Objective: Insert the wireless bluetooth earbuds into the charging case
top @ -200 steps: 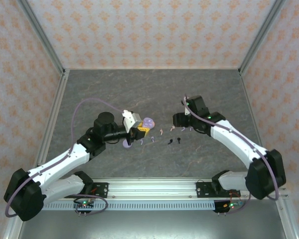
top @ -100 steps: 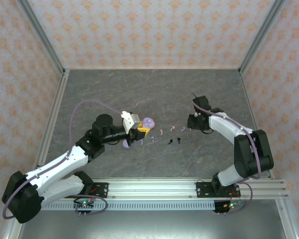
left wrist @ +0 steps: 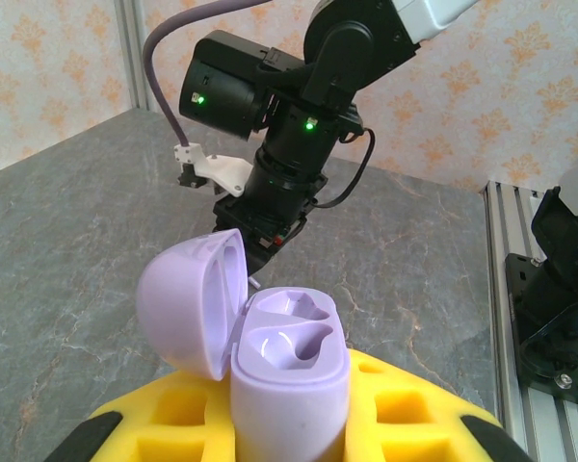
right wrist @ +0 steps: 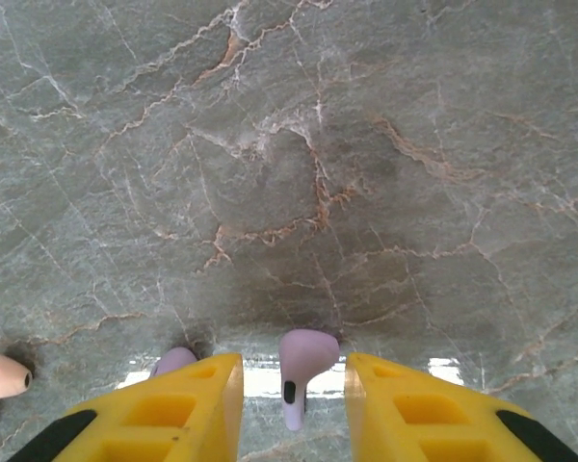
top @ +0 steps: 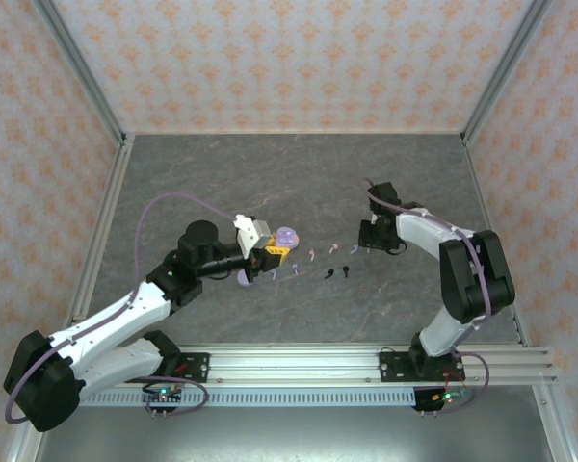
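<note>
Charging case [left wrist: 289, 371]: lavender, open, standing upright off the table. Left gripper [left wrist: 289, 428] is clamped on its lower body, a yellow finger on each side. Lid [left wrist: 188, 298] is hinged back to the left, hollow side showing. Both moulded wells in the base are bare, with no earbud seated.

From above, the case [top: 287, 236] sits at the tip of the left gripper [top: 273, 255], left of centre on the grey stone table [top: 222, 183]. One more lavender rounded piece [top: 246, 279] lies flat on the table beside that wrist. It is too small to tell what it is.

Earbuds lie loose on the table in a scattered row between the two arms. Count from above: two black [top: 329, 275], two pink [top: 311, 255], and at least three lavender [top: 273, 275]. The far right end of the row is crowded by the right gripper [top: 368, 241], so the total is uncertain.

Right wrist view: the right gripper [right wrist: 291, 364] is low over the table, jaws apart. One lavender earbud [right wrist: 306, 351] stands between them with a gap on each side, the wider one on its left. A second lavender earbud [right wrist: 173, 361] peeps out behind the left-hand finger. A pink earbud [right wrist: 0, 380] lies at the left edge.
</note>
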`<state>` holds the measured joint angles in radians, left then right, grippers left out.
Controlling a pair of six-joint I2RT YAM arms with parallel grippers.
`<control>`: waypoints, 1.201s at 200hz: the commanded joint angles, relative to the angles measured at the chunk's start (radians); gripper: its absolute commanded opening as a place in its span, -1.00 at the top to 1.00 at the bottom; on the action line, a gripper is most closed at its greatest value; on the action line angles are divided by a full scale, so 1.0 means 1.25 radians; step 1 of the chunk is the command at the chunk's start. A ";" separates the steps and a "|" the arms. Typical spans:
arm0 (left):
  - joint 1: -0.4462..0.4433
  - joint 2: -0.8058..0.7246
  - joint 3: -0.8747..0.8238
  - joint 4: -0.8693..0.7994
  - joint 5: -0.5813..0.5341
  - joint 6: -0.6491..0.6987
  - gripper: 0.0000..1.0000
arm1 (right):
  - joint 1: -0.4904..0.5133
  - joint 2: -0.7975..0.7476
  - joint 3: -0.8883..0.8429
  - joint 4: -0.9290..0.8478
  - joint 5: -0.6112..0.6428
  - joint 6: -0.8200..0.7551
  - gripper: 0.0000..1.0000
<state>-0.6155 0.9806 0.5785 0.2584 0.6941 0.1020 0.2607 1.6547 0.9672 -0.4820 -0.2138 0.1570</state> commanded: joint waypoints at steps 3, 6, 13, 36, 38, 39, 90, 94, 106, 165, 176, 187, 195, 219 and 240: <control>-0.009 -0.003 0.003 0.011 -0.013 0.008 1.00 | -0.005 0.021 0.025 -0.017 0.006 -0.007 0.34; -0.008 -0.003 0.003 0.010 -0.013 0.009 1.00 | -0.006 0.022 0.026 -0.017 0.007 -0.007 0.34; -0.009 -0.002 0.005 0.008 -0.013 0.010 1.00 | -0.006 0.027 0.027 -0.019 0.009 -0.008 0.34; -0.009 0.002 0.006 0.005 -0.013 0.012 1.00 | -0.007 0.036 0.029 -0.024 0.012 -0.010 0.35; -0.009 0.002 0.007 0.006 -0.013 0.012 1.00 | -0.006 0.038 0.029 -0.024 0.011 -0.010 0.35; -0.009 0.002 0.007 0.006 -0.013 0.012 1.00 | -0.006 0.038 0.029 -0.024 0.010 -0.011 0.35; -0.010 0.009 0.014 0.001 -0.011 0.014 1.00 | -0.006 0.064 0.034 -0.025 0.008 -0.013 0.39; -0.010 0.010 0.015 -0.001 -0.010 0.015 1.00 | -0.006 0.065 0.035 -0.025 0.010 -0.013 0.40; -0.010 0.010 0.015 -0.001 -0.010 0.015 1.00 | -0.006 0.071 0.035 -0.029 0.011 -0.015 0.42; -0.009 0.017 0.022 -0.004 -0.010 0.020 1.00 | -0.007 0.070 0.046 -0.044 -0.001 -0.021 0.68; -0.009 0.020 0.023 0.000 -0.010 0.020 1.00 | -0.007 0.052 0.046 -0.044 -0.004 -0.020 0.69; -0.010 0.025 0.023 0.009 -0.009 0.016 1.00 | -0.007 0.025 0.044 -0.040 -0.010 -0.020 0.69; -0.009 0.029 0.022 0.020 -0.009 0.010 1.00 | -0.007 -0.002 0.042 -0.035 -0.016 -0.020 0.69; -0.011 0.048 0.014 0.077 -0.012 -0.017 1.00 | -0.007 -0.109 0.032 -0.012 -0.049 -0.003 0.69; -0.011 0.071 0.011 0.130 -0.023 -0.042 1.00 | -0.006 -0.218 0.013 0.033 -0.115 0.044 0.70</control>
<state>-0.6224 1.0466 0.5793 0.2977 0.6937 0.0910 0.2543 1.5444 1.0004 -0.5095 -0.2710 0.1501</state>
